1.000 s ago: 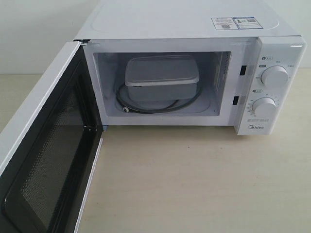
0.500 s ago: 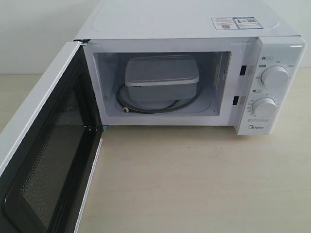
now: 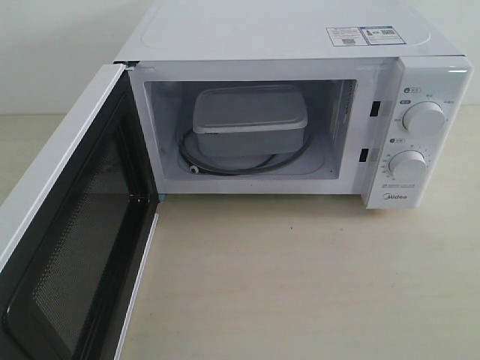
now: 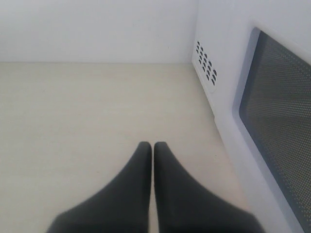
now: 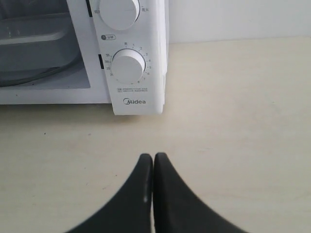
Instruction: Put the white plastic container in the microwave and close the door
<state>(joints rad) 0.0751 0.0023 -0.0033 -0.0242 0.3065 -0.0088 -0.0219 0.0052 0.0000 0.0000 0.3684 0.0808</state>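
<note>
A white boxy countertop microwave [image 3: 285,30] stands on a pale wooden bench [image 3: 300,285]. Its white front door with a dark mesh window [image 3: 67,247] is swung wide open, hinged at the microwave's left front edge and reaching out from it towards the camera.

The shallow, translucent-white plastic container with a flat rimmed lid [image 3: 249,112] already sits inside the microwave's cavity. It rests on the turntable, with its long side running across the microwave's width. It appears to be fully inside, clear of the doorway.

The left arm's black fingers [image 4: 150,151] are pressed together and hold nothing. They hover low over the bench, outside the microwave's left wall. The outer face of the open door [image 4: 282,121] is close beside them, and whether they touch it cannot be told.

The right arm's black fingers [image 5: 150,162] are also pressed together and empty. They hover over the bench in front of the microwave's panel of two round white dials [image 5: 128,65], well apart from the door.

Only the door seems left to close. The left arm is the nearer one. The door lies between its fingers and the microwave's front, so a sideways push towards the microwave would likely close it.
</note>
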